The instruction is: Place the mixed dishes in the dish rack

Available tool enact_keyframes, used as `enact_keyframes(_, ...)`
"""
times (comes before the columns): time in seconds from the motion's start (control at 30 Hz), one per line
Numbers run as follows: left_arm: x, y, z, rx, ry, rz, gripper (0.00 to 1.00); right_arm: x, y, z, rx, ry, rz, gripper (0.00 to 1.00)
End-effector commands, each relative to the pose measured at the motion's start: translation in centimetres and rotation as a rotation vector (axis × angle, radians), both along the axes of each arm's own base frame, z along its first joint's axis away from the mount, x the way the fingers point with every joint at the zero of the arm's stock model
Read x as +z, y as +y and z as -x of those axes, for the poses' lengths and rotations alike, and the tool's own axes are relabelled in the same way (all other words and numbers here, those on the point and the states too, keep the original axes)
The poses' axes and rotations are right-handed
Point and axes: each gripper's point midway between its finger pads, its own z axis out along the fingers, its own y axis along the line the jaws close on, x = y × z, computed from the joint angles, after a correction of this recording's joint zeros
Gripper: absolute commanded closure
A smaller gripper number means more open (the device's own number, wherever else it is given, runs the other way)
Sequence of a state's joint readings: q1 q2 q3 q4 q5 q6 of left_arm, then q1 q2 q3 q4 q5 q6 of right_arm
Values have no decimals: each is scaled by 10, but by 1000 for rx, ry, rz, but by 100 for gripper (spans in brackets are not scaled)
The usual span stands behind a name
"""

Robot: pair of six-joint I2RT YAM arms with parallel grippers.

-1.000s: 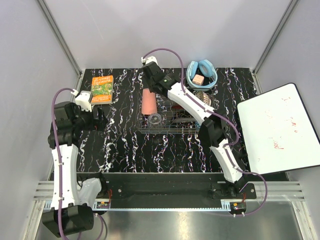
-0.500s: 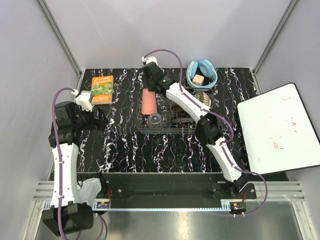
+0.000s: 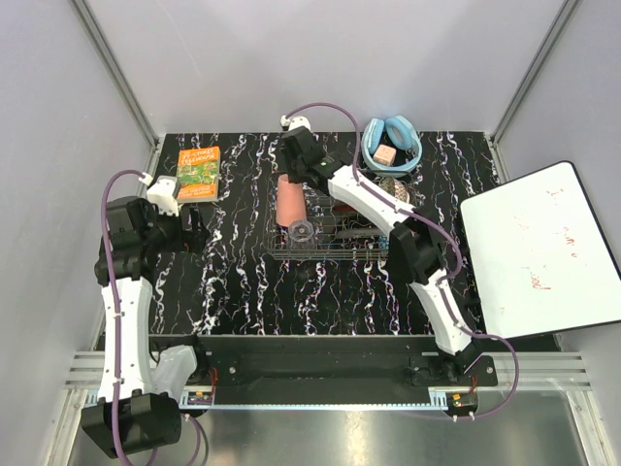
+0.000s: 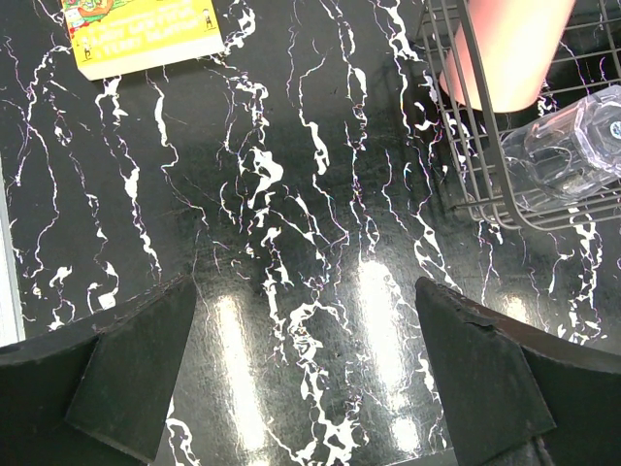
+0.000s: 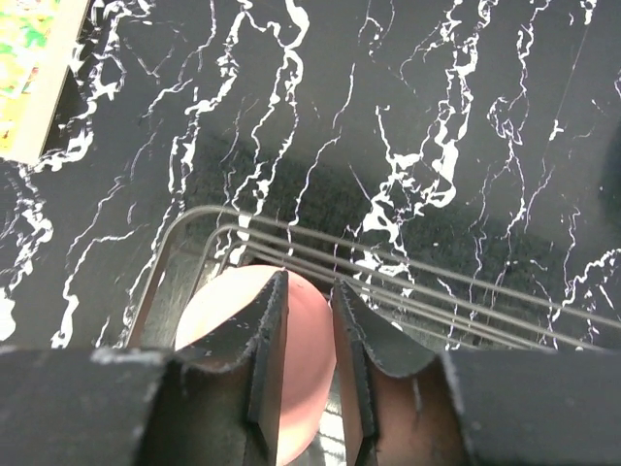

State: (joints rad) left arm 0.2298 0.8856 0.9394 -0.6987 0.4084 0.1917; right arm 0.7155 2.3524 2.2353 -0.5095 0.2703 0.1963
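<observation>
The salmon-pink cup (image 3: pixel 289 199) lies on its side in the left end of the silvery wire dish rack (image 3: pixel 335 243), with the small clear tumbler (image 3: pixel 302 231) just in front of it. My right gripper (image 3: pixel 299 155) grips the cup's far end. In the right wrist view its fingers (image 5: pixel 309 283) are almost together with the cup's edge between them, and the rest of it lies below them inside the rack's wires (image 5: pixel 437 283). My left gripper (image 4: pixel 303 291) is wide open and empty over bare table, left of the rack (image 4: pixel 466 180), cup (image 4: pixel 505 49) and tumbler (image 4: pixel 572 146). A speckled bowl (image 3: pixel 396 187) shows partly under the right arm.
The orange-green book (image 3: pixel 198 173) lies at the far left and also shows in the left wrist view (image 4: pixel 146 34). Light-blue headphones (image 3: pixel 391 141) sit behind the rack. A white board (image 3: pixel 543 252) lies at the table's right edge.
My right gripper has shifted slightly to the right and nearer, gripping the cup's far end. The cup has shifted slightly with it; the tumbler and the left arm have not moved.
</observation>
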Motion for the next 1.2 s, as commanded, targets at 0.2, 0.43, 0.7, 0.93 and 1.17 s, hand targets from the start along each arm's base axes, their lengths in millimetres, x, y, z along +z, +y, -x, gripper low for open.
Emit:
enact_keyframes(0.2,10,-2,-7,-16,-64,-1,1,22,-9,56,52,13,-19,70)
enact_keyframes(0.43,12,-3,-6,-16,-74,3,1,20,-10,71,68,17,-2,71)
enact_keyframes(0.7,12,-4,-6,-18,-74,9,1,28,-11,89,70,-2,10,71)
enact_keyframes(0.93,14,-5,-6,-11,-88,20,1,43,-18,97,54,-45,30,65)
enact_keyframes(1.17,15,-4,-6,-8,-92,12,1,81,-26,113,43,-110,5,33)
